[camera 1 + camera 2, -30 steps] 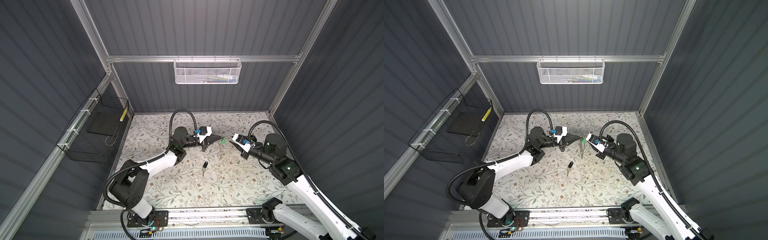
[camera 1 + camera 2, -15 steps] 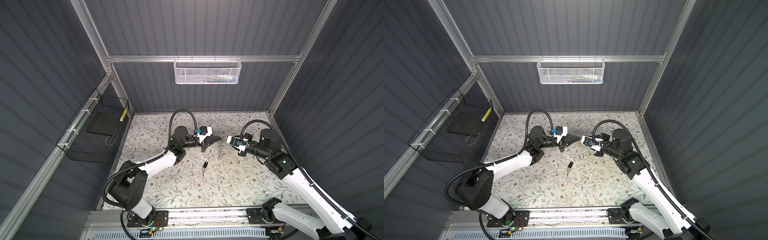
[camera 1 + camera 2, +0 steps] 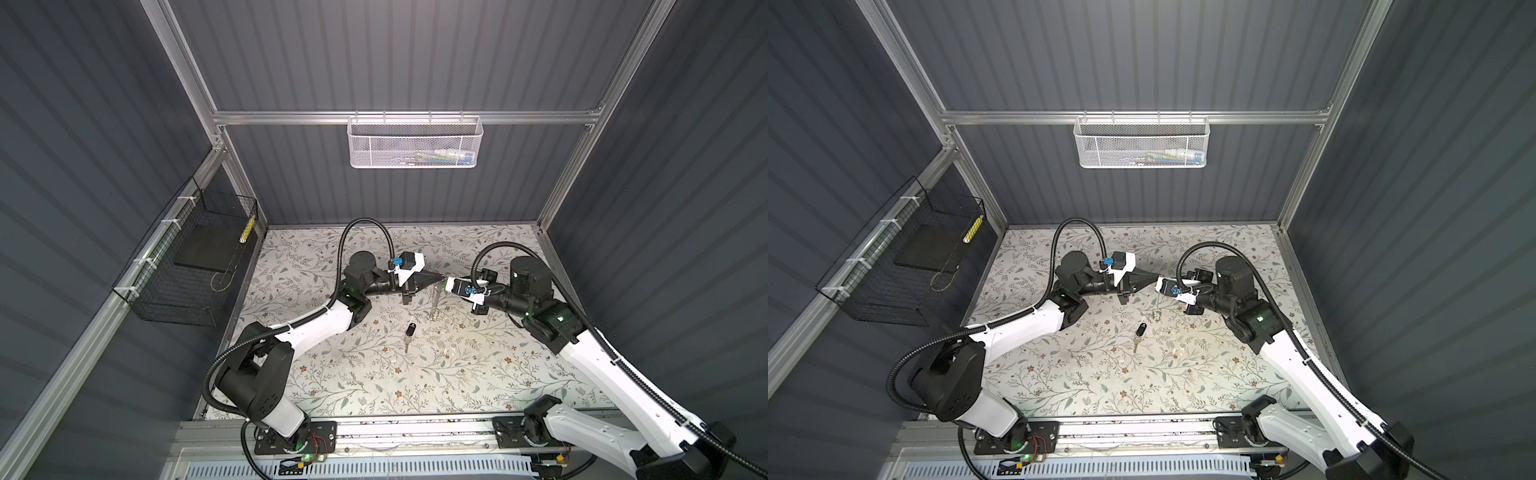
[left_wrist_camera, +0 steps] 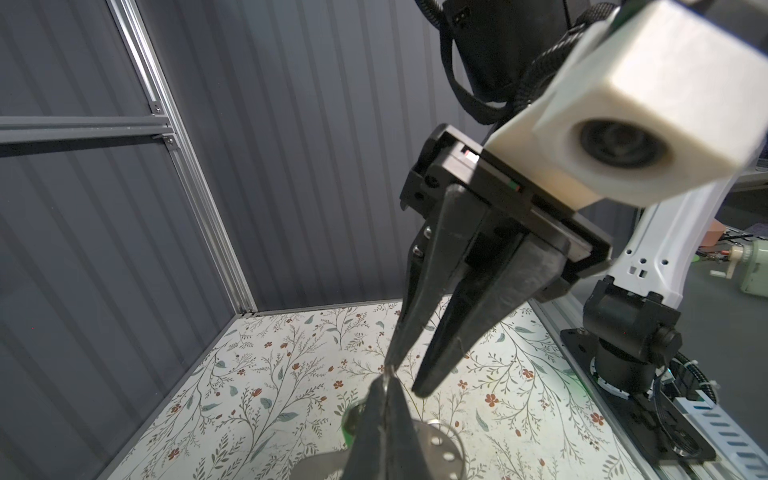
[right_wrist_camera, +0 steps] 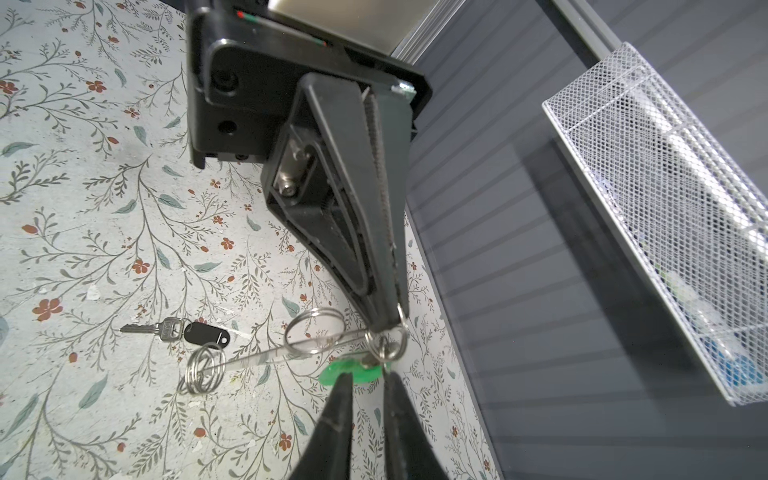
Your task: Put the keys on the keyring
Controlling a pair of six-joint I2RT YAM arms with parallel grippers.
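The black-fobbed silver key [image 3: 409, 332] lies on the floral table [image 3: 374, 386]. Beyond it, the left gripper [image 5: 388, 324] is clamped tight on the dangling keyring [image 5: 266, 356]. The right gripper [image 5: 368, 376] meets it tip to tip, jaws narrowly apart at the green tag [image 5: 330, 374].

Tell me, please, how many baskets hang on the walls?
2: a white mesh basket on the back wall and a black wire basket on the left wall. None seems hidden.

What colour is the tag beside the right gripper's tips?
Green tag, clearest in the right wrist view.
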